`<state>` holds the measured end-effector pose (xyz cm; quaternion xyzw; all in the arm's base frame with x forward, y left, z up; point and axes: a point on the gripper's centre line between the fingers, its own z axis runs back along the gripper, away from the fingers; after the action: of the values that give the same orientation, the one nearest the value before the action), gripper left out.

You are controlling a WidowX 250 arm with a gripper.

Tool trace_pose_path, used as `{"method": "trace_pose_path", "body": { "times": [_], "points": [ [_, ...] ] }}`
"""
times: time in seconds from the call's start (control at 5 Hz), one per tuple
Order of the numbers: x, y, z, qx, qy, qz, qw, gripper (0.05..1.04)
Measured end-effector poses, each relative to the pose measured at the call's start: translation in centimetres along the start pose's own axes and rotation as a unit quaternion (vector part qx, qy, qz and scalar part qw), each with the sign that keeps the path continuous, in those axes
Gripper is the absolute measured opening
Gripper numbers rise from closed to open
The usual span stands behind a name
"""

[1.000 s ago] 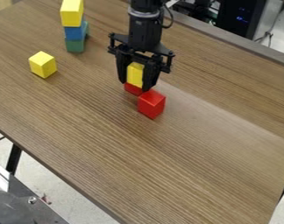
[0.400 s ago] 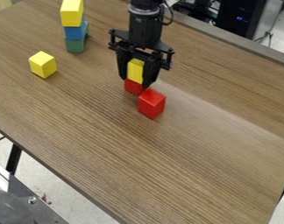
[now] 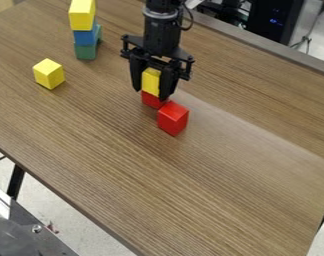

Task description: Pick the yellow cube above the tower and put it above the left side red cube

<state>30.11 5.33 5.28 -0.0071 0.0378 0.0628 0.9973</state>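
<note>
My gripper [image 3: 150,93] hangs over the left red cube [image 3: 151,99] near the upper middle, shut on a yellow cube [image 3: 150,81] that sits between its two fingers. That yellow cube is directly over the left red cube; whether they touch, I cannot tell. Part of the red cube is hidden behind the right finger and the other red cube [image 3: 173,118], which stands in front and to the right. At the upper left is the tower, with yellow [image 3: 82,15] on top, blue [image 3: 84,36] beneath it and green [image 3: 85,51] at the bottom.
A separate yellow cube [image 3: 49,74] lies on the wooden table [image 3: 191,185], left of the gripper and in front of the tower. Dark equipment [image 3: 275,20] stands beyond the table's far edge at the upper right.
My gripper has shifted a little left, and the yellow cube between its fingers has moved with it. The red cubes and the tower have stayed where they were.
</note>
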Motion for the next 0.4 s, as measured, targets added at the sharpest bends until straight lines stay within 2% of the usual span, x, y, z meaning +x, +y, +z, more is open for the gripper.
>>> {"method": "trace_pose_path", "body": {
  "times": [0.4],
  "points": [
    [0.37,0.37,-0.22,0.002,-0.001,0.004,1.0000,0.587]
  ]
}}
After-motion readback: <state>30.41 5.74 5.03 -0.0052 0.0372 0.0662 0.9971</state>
